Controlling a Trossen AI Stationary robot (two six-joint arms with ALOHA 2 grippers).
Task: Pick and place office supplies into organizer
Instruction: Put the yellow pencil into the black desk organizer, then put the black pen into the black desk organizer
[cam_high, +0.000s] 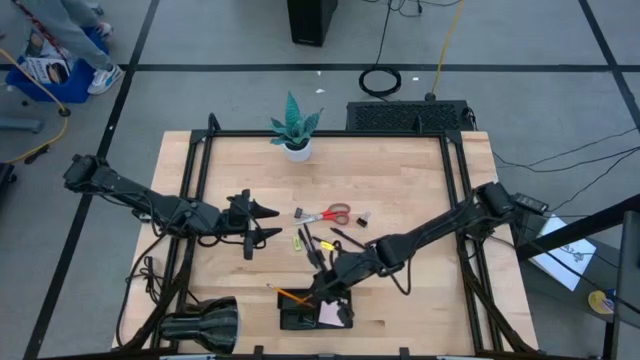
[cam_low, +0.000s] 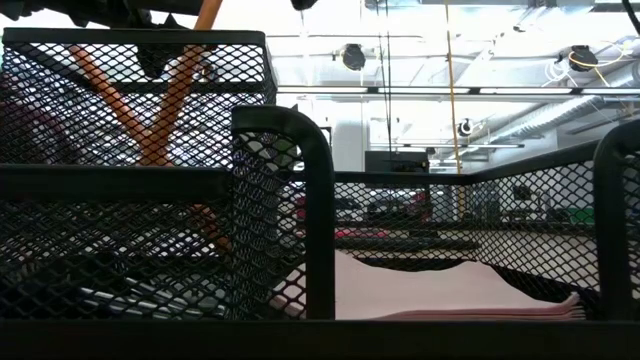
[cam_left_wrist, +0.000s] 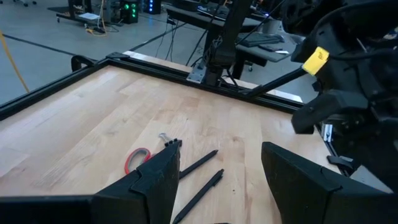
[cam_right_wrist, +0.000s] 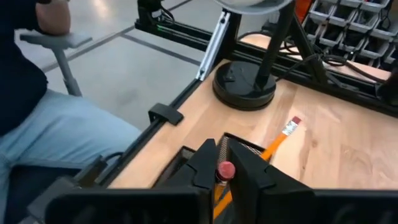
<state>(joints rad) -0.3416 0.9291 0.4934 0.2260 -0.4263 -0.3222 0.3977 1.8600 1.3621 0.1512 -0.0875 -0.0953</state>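
Observation:
The black mesh organizer (cam_high: 297, 321) sits near the table's near edge, with the pink note pad (cam_high: 337, 314) lying in it. My right gripper (cam_right_wrist: 222, 150) hovers over the organizer, shut on an orange pencil. A second orange pencil (cam_right_wrist: 281, 135) leans on the organizer's rim. In the low view, two orange pencils (cam_low: 150, 115) cross inside the mesh compartment beside the note pad (cam_low: 450, 290). Red-handled scissors (cam_high: 330, 214), black pens (cam_high: 322, 245), a yellow piece (cam_high: 300, 242) and a small clip (cam_high: 362, 216) lie mid-table. My left gripper (cam_high: 262, 222) hovers open, left of them. My right gripper pinches an orange pencil just below its red eraser end (cam_right_wrist: 225, 169) between the two fingers. The fingers come from above, slanting toward the near edge. The pencil runs down from the fingers into the organizer; its lower end is hidden by the gripper.
A potted teal plant (cam_high: 295, 132) stands at the far edge. A black lamp (cam_high: 200, 322) lies at the near left corner, its round base (cam_right_wrist: 244, 81) beyond the organizer. A seated person (cam_right_wrist: 37, 124) is beside the table. Bare wood lies on the right.

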